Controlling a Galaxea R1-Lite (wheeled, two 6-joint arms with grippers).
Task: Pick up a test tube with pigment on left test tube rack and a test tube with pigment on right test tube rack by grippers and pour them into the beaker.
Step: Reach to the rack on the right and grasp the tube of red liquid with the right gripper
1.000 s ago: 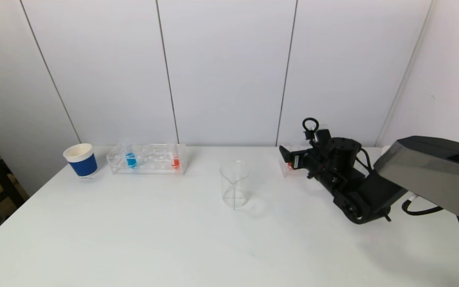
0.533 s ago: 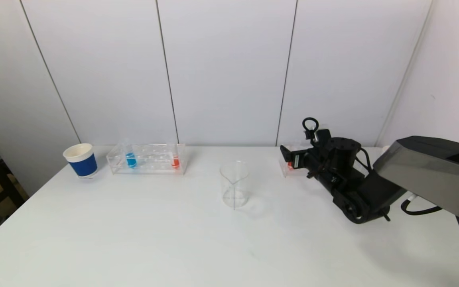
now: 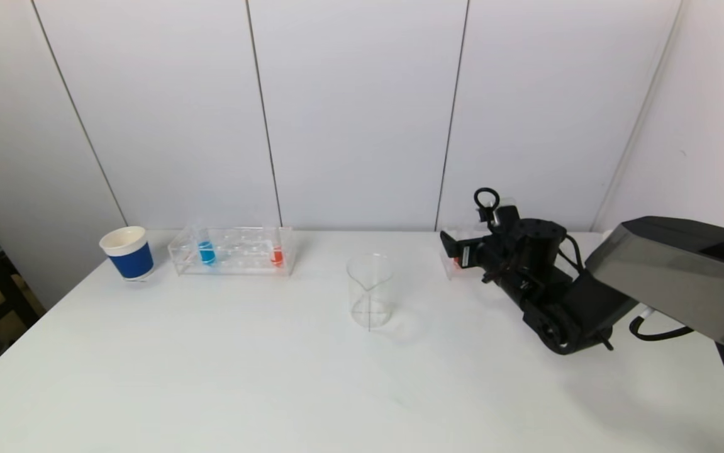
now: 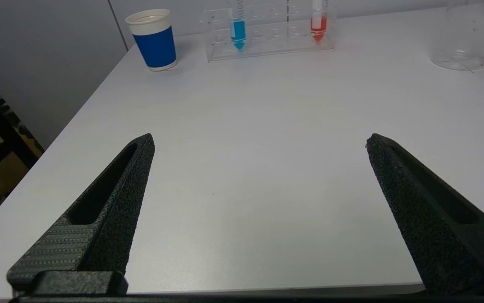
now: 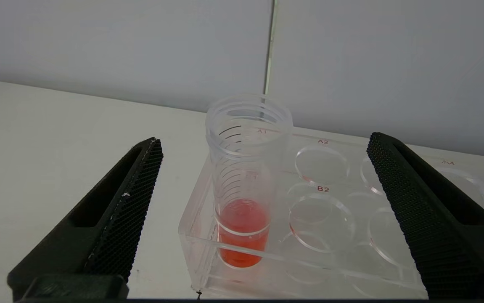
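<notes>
The right gripper (image 5: 263, 145) is holding its two black fingers (image 5: 124, 198) wide apart, and nothing is sitting in their grip. A clear plastic test tube with red paint water at the bottom (image 5: 244, 185) is standing upright in front of the gap between them, not touching either finger. It is standing in the corner hole of the clear plastic right rack (image 5: 334, 235), which is sitting at the far right of the white table (image 3: 242, 377), near the wall. The black right arm (image 3: 538, 277) is reaching toward it.

The left gripper (image 4: 258, 141) is also spreading its fingers (image 4: 111, 202) wide and is holding nothing. It is hanging over the near left part of the table, well apart from everything.

Far away on the left, the clear left rack (image 3: 233, 250) is holding a tube with blue paint water (image 3: 206, 251) and a tube with red paint water (image 3: 277, 255). A blue paper cup with a white rim (image 3: 127, 253) is standing just left of it. The empty clear glass beaker (image 3: 370, 289) is standing in the middle, between the two racks.
</notes>
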